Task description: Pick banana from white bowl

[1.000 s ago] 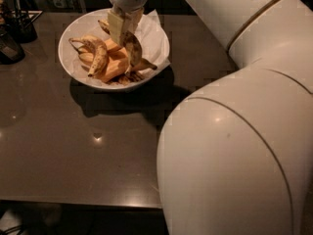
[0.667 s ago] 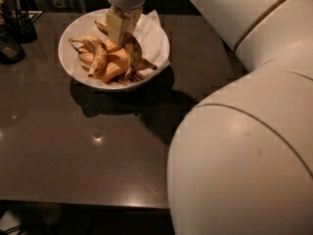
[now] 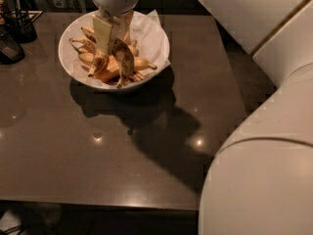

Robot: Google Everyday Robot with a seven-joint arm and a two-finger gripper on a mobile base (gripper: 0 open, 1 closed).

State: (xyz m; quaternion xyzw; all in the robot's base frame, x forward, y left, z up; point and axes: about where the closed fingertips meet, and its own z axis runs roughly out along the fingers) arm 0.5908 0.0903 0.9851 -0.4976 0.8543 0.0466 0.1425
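The white bowl (image 3: 157,47) lined with white paper sits at the back of the dark table and holds several bananas. My gripper (image 3: 111,32) hangs from above over the bowl's middle. It is shut on the top end of the banana (image 3: 123,58) with the large dark-brown blotch. That banana stands nearly upright, and its lower end is still among the other bananas (image 3: 142,64). The gripper's pale fingers (image 3: 102,33) hide part of the pile behind them.
Small dark containers (image 3: 20,25) stand at the table's back left. My large white arm (image 3: 264,170) fills the right and lower right of the view. The table's front edge (image 3: 98,202) runs along the bottom.
The gripper has shifted slightly left over the bowl, and the blotched banana has moved left with it. The arm's bulk has moved further right in the view.
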